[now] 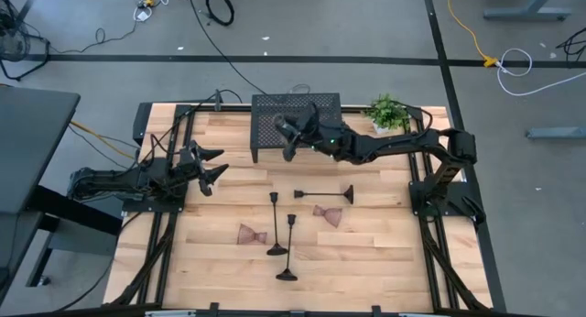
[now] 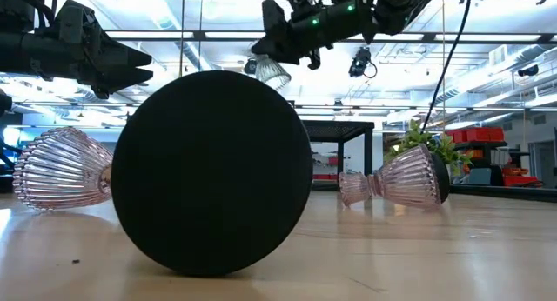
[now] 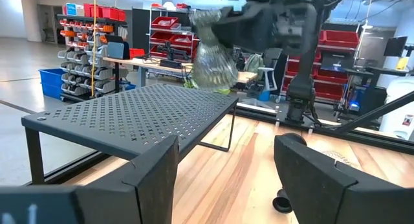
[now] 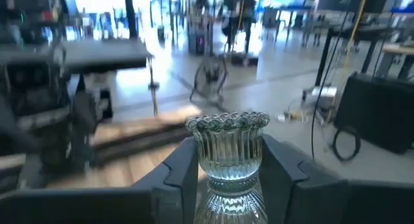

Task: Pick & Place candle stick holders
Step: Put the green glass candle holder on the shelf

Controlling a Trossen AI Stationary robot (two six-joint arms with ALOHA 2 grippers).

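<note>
Glass holder (image 4: 228, 156) with a greenish tint sits between the fingers of our right gripper (image 1: 291, 136), which is closed on its narrow waist and carries it upright above the black mesh rack (image 1: 295, 125) at the far edge of the table (image 1: 385, 253). In the left wrist view we see the same glass held in the air over the rack top, not yet touching it. So we judge that the step in hand is the placing of this holder on the rack — the pick is done, the release is not.

Our left gripper (image 1: 212, 167) waits near the left edge of the table, fingers apart and holding nothing.

The other pieces remain on the bare wood. Two black metal stems (image 1: 280, 237) lie on their sides near the middle toward the near edge, and a third stem (image 1: 320, 195) lies on its side closer to the rack. Two pinkish glass holders (image 1: 253, 235) lie on their sides, one near these two stems and one (image 1: 327, 214) just beside the third stem. A small green plant (image 1: 388, 112) stands at the far edge beside the rack.

For the next move we think the right arm must lower the glass straight down until its foot meets the mesh, keep it upright, and only then open the fingers — a tilt could let it roll off.
</note>
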